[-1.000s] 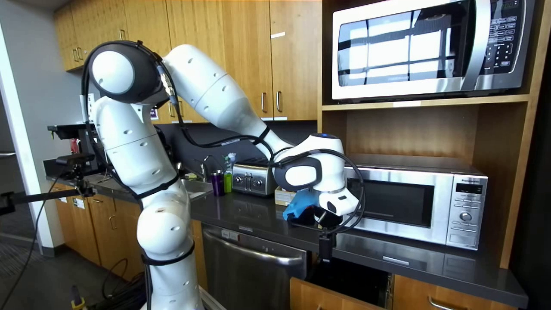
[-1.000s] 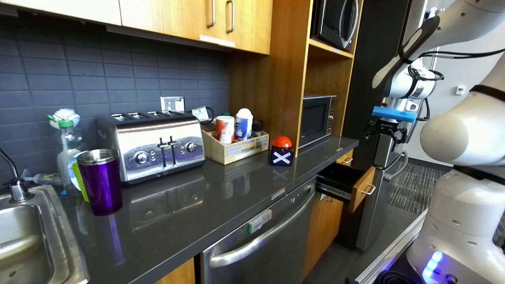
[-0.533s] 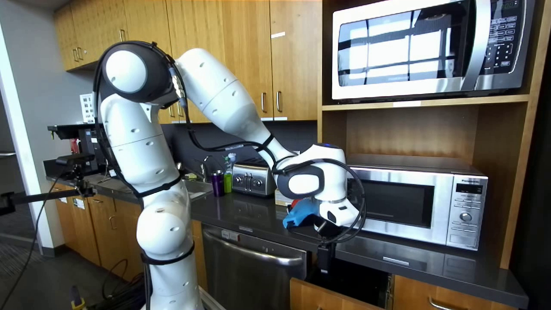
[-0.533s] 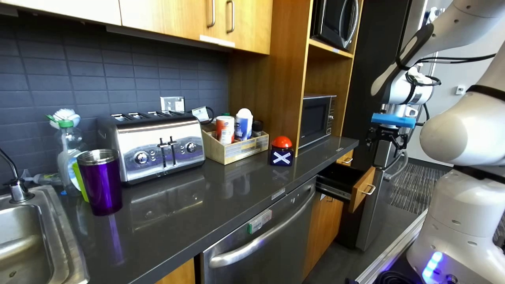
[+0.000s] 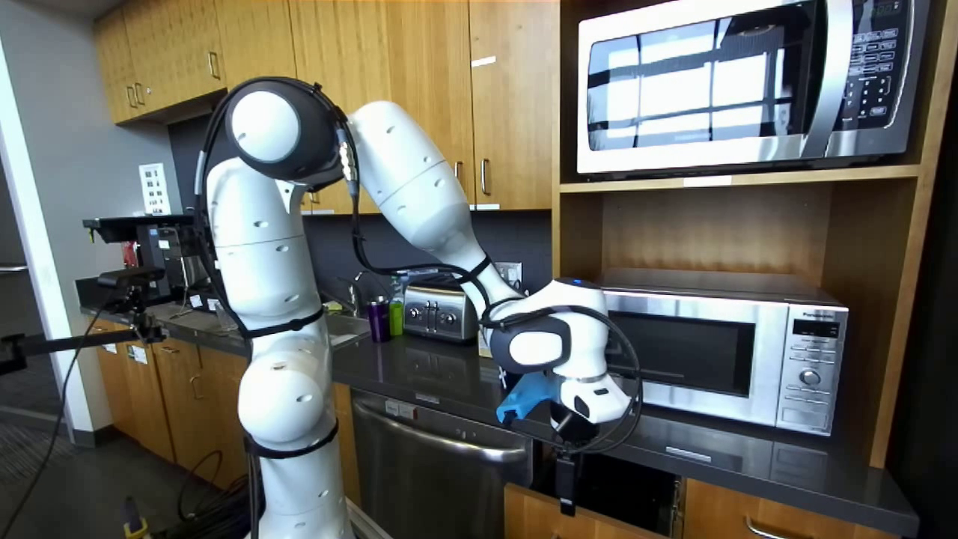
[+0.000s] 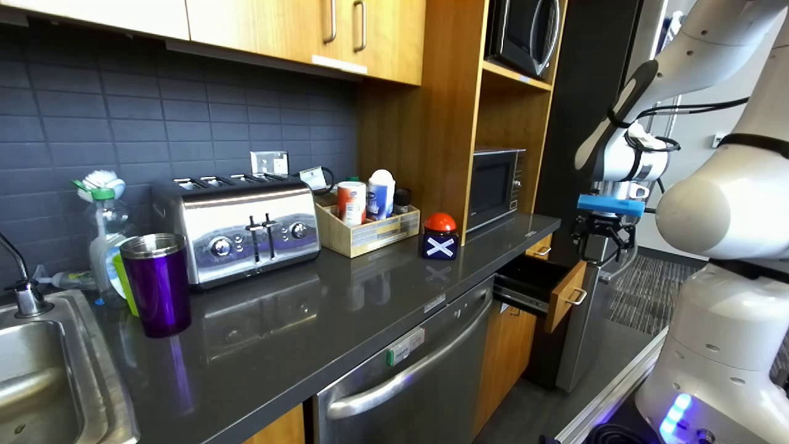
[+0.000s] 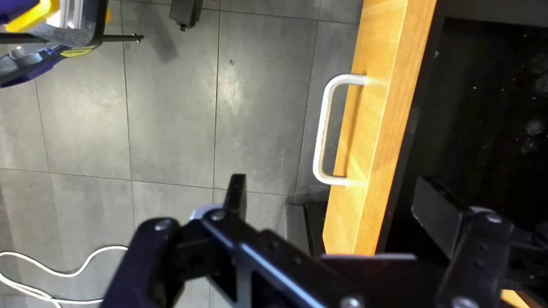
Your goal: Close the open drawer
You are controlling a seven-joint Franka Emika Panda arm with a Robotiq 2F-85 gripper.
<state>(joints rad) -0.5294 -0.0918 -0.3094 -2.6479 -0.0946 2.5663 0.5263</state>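
Honey-brown wood fronts the drawer [image 7: 394, 124], which stands open under the gripper [image 7: 336, 203]. The jaws are spread wide. In the wrist view the top edge of that wood runs through the gap between them: one finger [image 7: 236, 194] shows against the grey floor [image 7: 171, 119], the other against the black inside [image 7: 483, 137], which is dotted with pale specks. A squared loop of pale metal, the pull [image 7: 324, 124], stands out from the outer face and throws a thin shadow on it; it lies between the fingers, mostly higher in that view than their tips. In an exterior view the drawer's dark side [image 6: 523, 296] shows lower than the jaws. In an exterior view a fingertip [image 5: 566, 498] overlaps the wooden edge; whether they touch, I cannot tell.
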